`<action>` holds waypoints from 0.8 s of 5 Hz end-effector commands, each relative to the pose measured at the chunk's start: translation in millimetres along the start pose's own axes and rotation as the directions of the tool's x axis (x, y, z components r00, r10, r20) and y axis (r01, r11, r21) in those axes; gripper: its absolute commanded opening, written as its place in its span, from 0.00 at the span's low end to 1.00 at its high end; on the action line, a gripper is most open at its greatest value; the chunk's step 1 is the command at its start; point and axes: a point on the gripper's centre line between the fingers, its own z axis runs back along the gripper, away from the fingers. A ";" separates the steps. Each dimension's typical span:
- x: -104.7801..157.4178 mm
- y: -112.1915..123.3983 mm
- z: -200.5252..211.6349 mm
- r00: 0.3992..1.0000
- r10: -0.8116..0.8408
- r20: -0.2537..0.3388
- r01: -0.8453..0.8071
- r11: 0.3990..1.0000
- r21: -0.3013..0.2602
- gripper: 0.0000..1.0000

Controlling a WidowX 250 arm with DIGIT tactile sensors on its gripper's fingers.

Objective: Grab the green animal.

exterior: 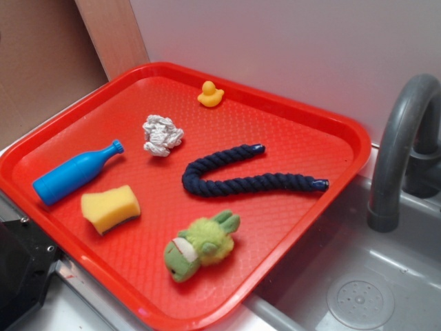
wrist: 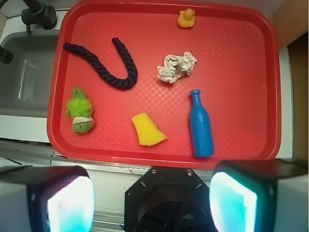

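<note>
**A:** Looking down from the wrist, where is the green animal (wrist: 80,114)?

**B:** Near the front left corner of the red tray (wrist: 270,58) as I see it, beside the sink (wrist: 24,77), lying flat and touching nothing. The dark rope (wrist: 108,67) curls just beyond it, and the yellow sponge (wrist: 147,130) sits to its right, apart from it.

**A:** And your fingers (wrist: 67,198)?

**B:** Spread wide, both pads at the bottom of my view with nothing between them. My gripper (wrist: 153,200) hangs off the tray's near edge, well apart from the toy.

**A:** How will it handle?

**B:** Light and soft, I'd judge. The fuzzy pile should squash under the pads and grip well, so little risk of slipping or damage. It may compress a lot before it feels firm.

**A:** Where would you take it?

**B:** Across the plump lime body, just behind the darker head, closing on the narrow width rather than along its length. The thin limbs look too floppy to trust.
</note>
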 end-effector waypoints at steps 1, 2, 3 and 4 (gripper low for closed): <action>0.0 0.0 0.0 1.000 0.000 0.000 0.000 1.000 0.000 1.00; 8.6 -33.6 -5.8 1.000 -0.025 0.013 0.026 0.998 -0.054 1.00; 17.1 -56.5 -13.1 1.000 -0.022 0.017 0.023 0.996 -0.086 1.00; 22.6 -79.5 -35.2 0.998 -0.032 0.047 0.035 0.998 -0.060 1.00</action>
